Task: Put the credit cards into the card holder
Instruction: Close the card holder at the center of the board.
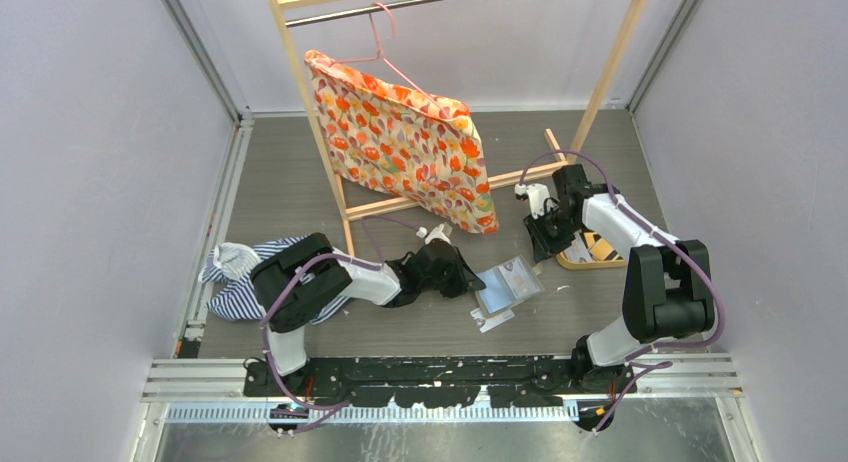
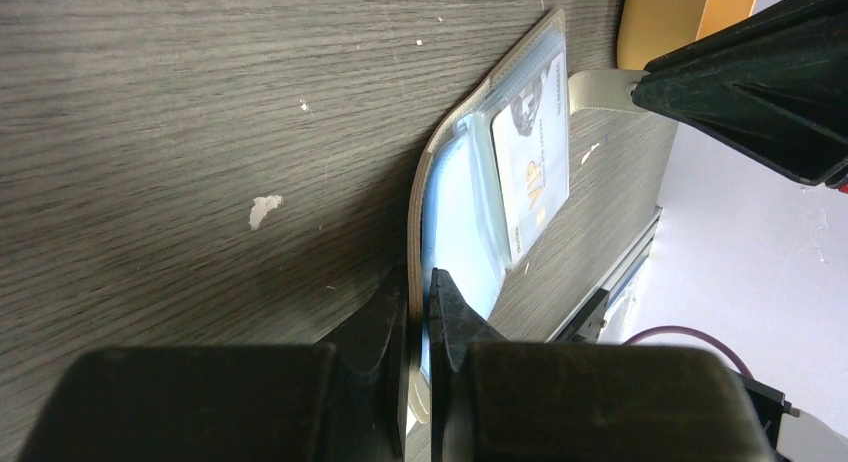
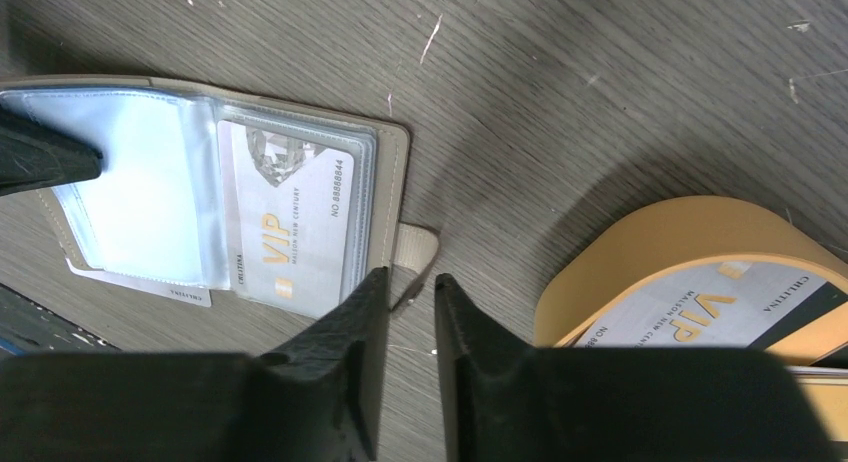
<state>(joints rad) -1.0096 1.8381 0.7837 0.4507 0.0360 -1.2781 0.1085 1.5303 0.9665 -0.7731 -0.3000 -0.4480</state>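
The taupe card holder (image 1: 507,284) lies open on the table, its clear bluish sleeves up. A white VIP card (image 3: 290,222) sits in its right sleeve and also shows in the left wrist view (image 2: 535,152). Another white card (image 3: 150,287) pokes out from under the holder's near edge. My left gripper (image 2: 420,282) is shut on the holder's left cover edge. My right gripper (image 3: 405,277) hovers narrowly open and empty just right of the snap tab (image 3: 415,252). More cards lie in the tan tray (image 3: 640,252): a white VIP card (image 3: 700,307) and a black one (image 3: 810,302).
A wooden clothes rack (image 1: 330,142) with a floral garment (image 1: 405,147) on a pink hanger stands behind. A striped cloth (image 1: 235,277) lies at the left by the left arm. The tan tray (image 1: 590,254) is under the right arm.
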